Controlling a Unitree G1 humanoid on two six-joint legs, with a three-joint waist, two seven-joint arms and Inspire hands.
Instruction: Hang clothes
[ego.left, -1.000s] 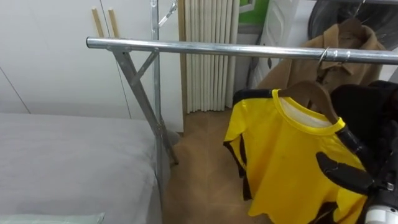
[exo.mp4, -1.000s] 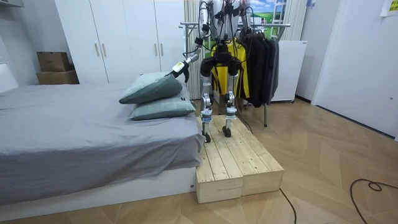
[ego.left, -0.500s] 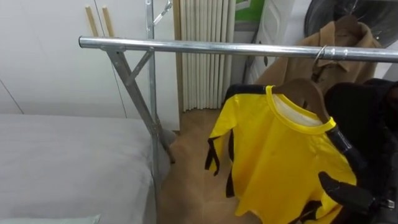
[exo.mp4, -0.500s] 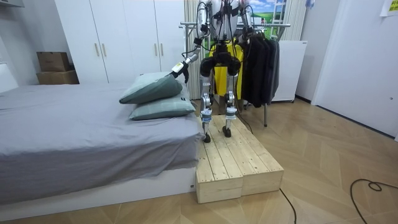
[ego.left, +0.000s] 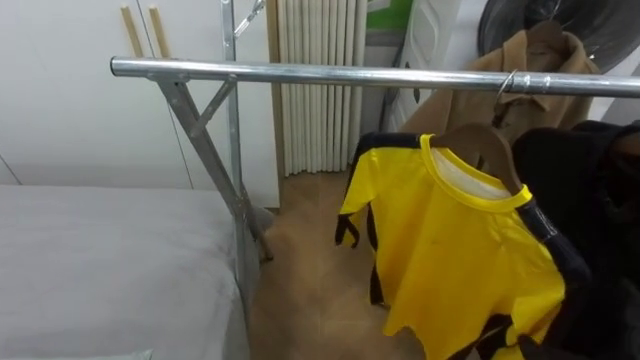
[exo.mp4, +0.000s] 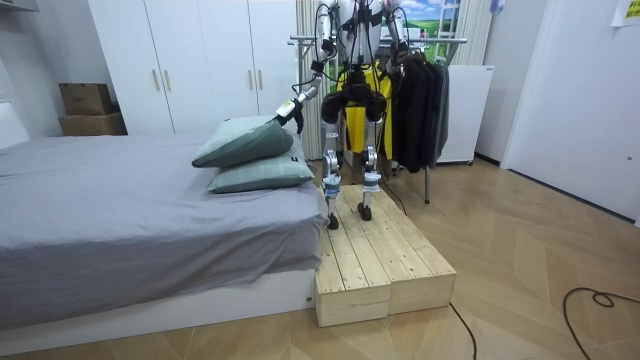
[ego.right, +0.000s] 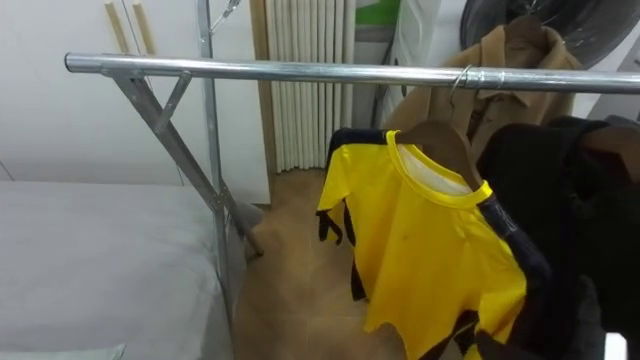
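Yellow shirt (ego.left: 450, 250), trimmed in black, hangs on one wooden hanger (ego.left: 482, 140) whose metal hook sits over the single steel rail (ego.left: 300, 72) of a clothes rack. The shirt's lower hem is cut off at the bottom edge of the eye views, and its far sleeve merges with the dark garments (ego.left: 590, 200) crowding the rail's right end, so their number cannot be made out. One tan coat (ego.left: 540, 60) hangs behind the shirt, partly hidden by it.

In the room view the robot stands upright on a low wooden platform (exo.mp4: 385, 260) beside the grey bed (exo.mp4: 120, 200), facing the rack with its back to the camera. Its left hand (exo.mp4: 287, 110) is held out over the bed, just above the upper of two pillows (exo.mp4: 245, 140) stacked at the bed's corner. It is too small there to tell whether its fingers are open or curled, or whether they touch the pillow. Two cardboard boxes (exo.mp4: 85, 108) stand stacked by the white wardrobe.
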